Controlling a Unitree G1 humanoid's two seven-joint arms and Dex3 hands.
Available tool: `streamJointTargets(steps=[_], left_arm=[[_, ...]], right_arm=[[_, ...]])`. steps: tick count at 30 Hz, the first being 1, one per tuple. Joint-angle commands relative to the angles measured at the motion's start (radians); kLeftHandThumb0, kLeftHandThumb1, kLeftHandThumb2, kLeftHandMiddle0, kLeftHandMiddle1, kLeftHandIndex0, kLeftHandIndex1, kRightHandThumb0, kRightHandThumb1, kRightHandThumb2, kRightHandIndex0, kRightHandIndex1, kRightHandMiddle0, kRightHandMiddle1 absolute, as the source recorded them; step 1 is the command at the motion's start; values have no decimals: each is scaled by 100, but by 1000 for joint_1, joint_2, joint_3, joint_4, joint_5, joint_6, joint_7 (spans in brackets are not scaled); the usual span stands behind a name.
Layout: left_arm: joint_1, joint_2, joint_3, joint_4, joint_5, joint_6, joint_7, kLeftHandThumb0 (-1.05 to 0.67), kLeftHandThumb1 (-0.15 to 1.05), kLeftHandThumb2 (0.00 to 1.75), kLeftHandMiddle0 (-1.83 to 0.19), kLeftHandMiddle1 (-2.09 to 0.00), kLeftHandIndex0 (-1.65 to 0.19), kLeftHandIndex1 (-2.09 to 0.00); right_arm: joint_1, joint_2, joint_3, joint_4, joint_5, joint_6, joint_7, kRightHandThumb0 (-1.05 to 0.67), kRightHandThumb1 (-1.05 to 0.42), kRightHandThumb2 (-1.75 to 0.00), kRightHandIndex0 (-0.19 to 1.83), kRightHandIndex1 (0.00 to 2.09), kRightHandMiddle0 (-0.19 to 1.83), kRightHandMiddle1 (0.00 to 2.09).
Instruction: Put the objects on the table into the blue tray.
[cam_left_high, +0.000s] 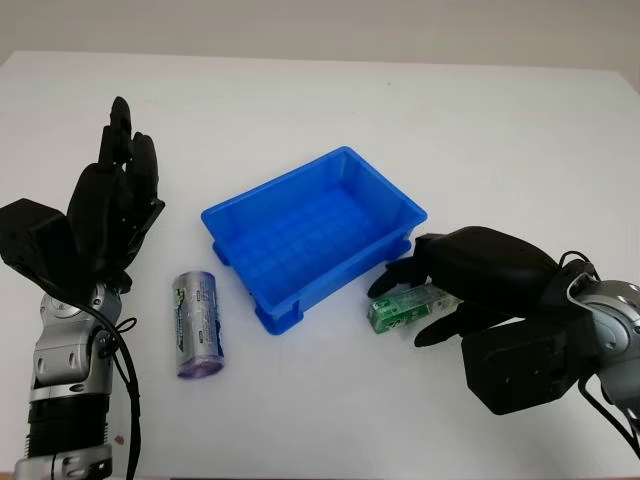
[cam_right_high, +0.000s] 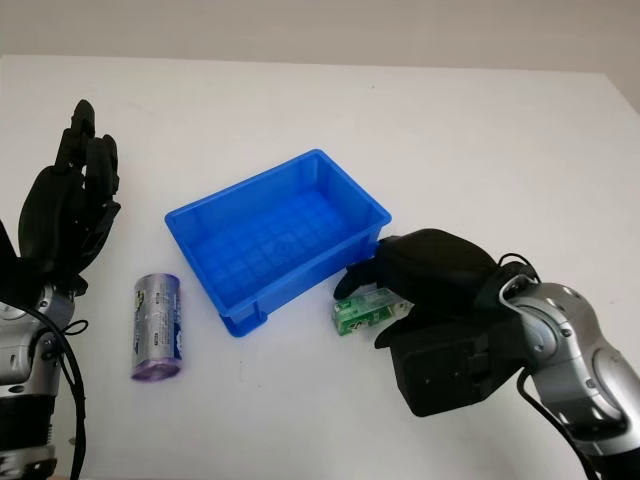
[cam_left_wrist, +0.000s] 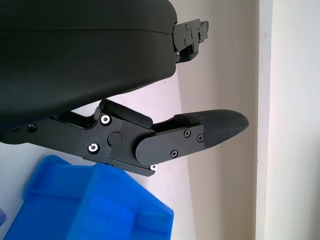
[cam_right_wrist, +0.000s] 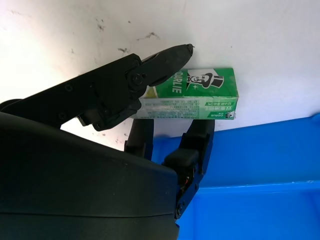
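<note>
A blue tray (cam_left_high: 275, 182) stands in the middle of the white table, with nothing inside it. Just off its near right corner lies a green toothpaste box (cam_left_high: 388, 313), still on the table top. My right hand (cam_left_high: 402, 305) covers it from the right, closing on it. In the right wrist view the thumb (cam_right_wrist: 165, 60) is beside one long side of the green box (cam_right_wrist: 205, 87) and two fingers (cam_right_wrist: 197, 137) sit on the other, between box and tray. A silver and purple cylinder (cam_left_high: 197, 322) lies left of the tray. My left hand (cam_left_high: 130, 150) is open, raised at the far left.
The tray's wall (cam_right_wrist: 250, 200) runs very close alongside the box, leaving a narrow gap for the fingers. A corner of the tray (cam_left_wrist: 90, 205) sits below the left hand's finger (cam_left_wrist: 200, 130). The table's far edge runs along the back.
</note>
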Motion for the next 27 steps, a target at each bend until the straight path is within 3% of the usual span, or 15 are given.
streamJointTargets(steps=[1, 2, 3, 5, 7, 10, 13, 17, 27], left_arm=[[9, 9, 0, -19, 1, 1, -4, -73, 105, 62, 19, -2, 19, -2], [9, 10, 0, -19, 1, 1, -4, -73, 105, 62, 19, -2, 19, -2], [8, 11, 0, -20, 0, 1, -6, -74, 105, 62, 19, -1, 19, -2], [8, 12, 0, -21, -1, 4, -8, -74, 105, 62, 19, -1, 19, -2], [6, 13, -1, -21, 2, 4, -8, -74, 105, 62, 19, -1, 19, -2], [5, 14, -1, -21, 0, 7, -12, -74, 105, 62, 19, -1, 19, -2], [3, 18, -2, -17, 5, 3, -15, -74, 105, 62, 19, 0, 19, -1], [-1, 18, -1, -16, 6, 6, -16, -75, 105, 62, 19, 0, 19, 0], [-15, 20, -5, -5, 10, 7, -16, -76, 105, 61, 19, 0, 19, 0]], right_arm=[[9, 5, 24, 51, -29, -36, -7, -36, -81, -5, 16, 178, 32, 121], [4, 5, 29, 60, -49, -49, -14, -38, -81, -5, 17, 193, 30, 137], [2, 6, 32, 72, -70, -73, -35, -42, -82, -5, 32, 203, 32, 158], [2, 7, 33, 102, -143, -145, -132, -47, -82, -5, 57, 208, 36, 191], [7, 10, 29, 133, -213, -215, -240, -55, -86, -6, 85, 209, 47, 205], [3, 4, 26, 161, -263, -263, -292, -52, -100, -9, 105, 209, 62, 209], [-1, 5, 9, 181, -249, -310, -318, -48, -104, -20, 113, 209, 69, 209], [13, 33, -39, 147, -33, -302, -233, -45, -105, -16, 120, 209, 83, 209], [-59, 38, -131, -126, 535, 35, 151, -43, -105, -16, 108, 209, 88, 209]])
